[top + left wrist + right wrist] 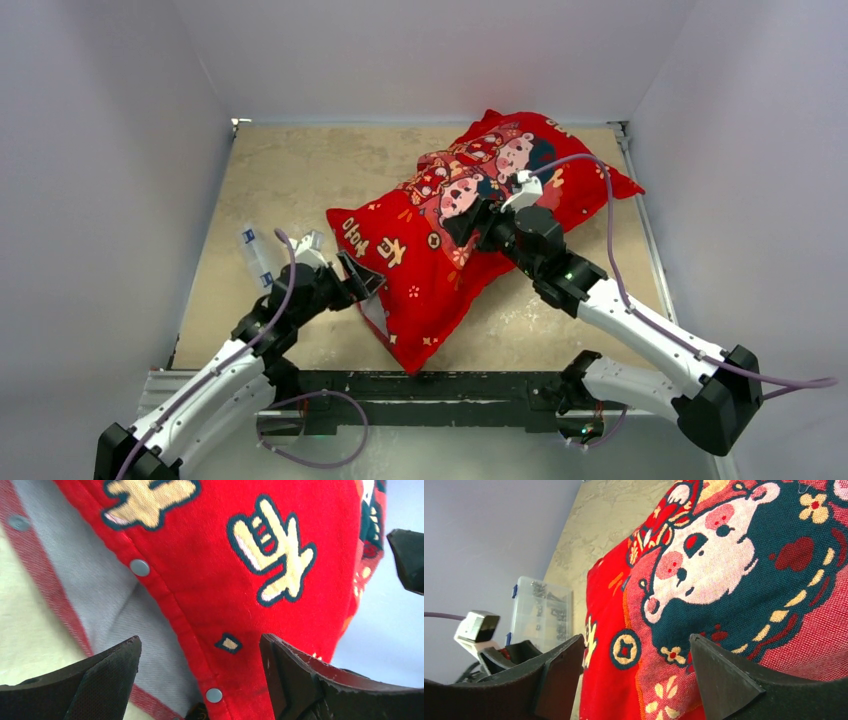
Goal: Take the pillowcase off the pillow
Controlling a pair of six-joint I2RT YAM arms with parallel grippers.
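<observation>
We judge pillowcase [440, 270] soft, light, floppy; pinch snap hem [170, 605]. Jaws spread wide, holding nothing: left gripper [200, 639], right gripper [636, 637].

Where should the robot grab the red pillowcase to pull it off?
The open snap edge of the pillowcase, at its near-left end. The flap there gapes, showing its grey inside, so one finger could probably slip in. Come from the left, where the left hand sits open.

Beige mottled tabletop [300, 170], white walls [420, 50] on three sides. Clear plastic box [256, 257] (blue latches, small dark parts inside) near the tabletop's left edge.
</observation>
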